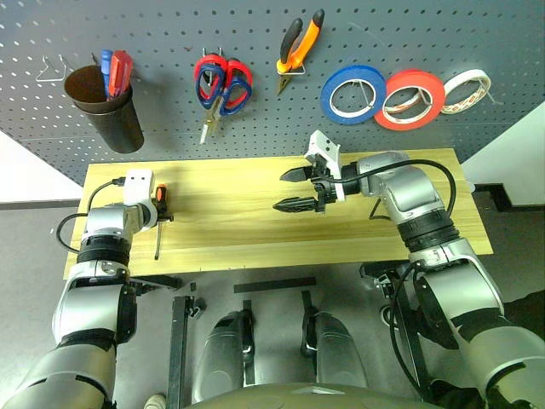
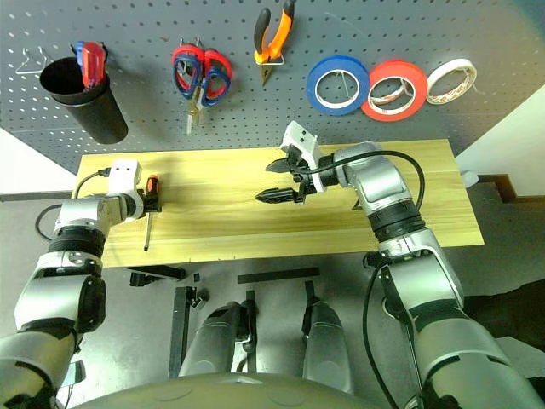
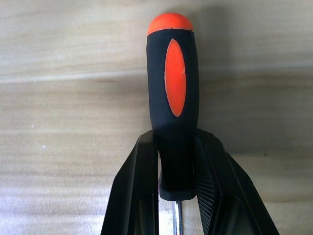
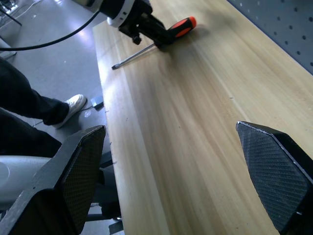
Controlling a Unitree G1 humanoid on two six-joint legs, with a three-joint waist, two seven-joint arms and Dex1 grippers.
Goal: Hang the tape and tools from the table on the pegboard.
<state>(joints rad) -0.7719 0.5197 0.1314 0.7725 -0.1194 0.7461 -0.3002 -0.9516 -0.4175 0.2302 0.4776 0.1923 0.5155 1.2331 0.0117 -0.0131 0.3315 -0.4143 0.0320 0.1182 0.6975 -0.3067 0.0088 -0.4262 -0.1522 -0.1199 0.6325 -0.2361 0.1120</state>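
The left gripper (image 3: 178, 183) is clamped on the lower end of the handle of the screwdriver (image 3: 172, 93), its two black fingers (image 3: 139, 191) pressing the black grip from either side just above where the steel shaft begins. The screwdriver lies flat on the table (image 1: 255, 204) near its left end, orange cap toward the pegboard (image 1: 170, 111) and tip toward the near edge; it looks not yet lifted off the wood. The right gripper (image 1: 294, 189) hangs over the middle of the table with its jaws spread wide and nothing between them, pointing across toward the left arm. Beyond the table, the pegboard already carries most of the set: the blue tape (image 1: 352, 94) hangs on a hook just beside a red roll (image 1: 410, 99) and a white roll (image 1: 466, 90), the orange-handled pliers (image 1: 300, 47) hang nose down near the top centre, and a clutch of scissors (image 1: 222, 85) with red and dark blue handles shares a hook further left. A dark cup (image 1: 106, 106) with a few handles sticking out of it sits at the far left of the board, next to a bare wire hook (image 1: 51, 68). Judging by this, the job is nearly finished: the screwdriver is the last tool on the table, and what remains is to raise it and set it on the board.
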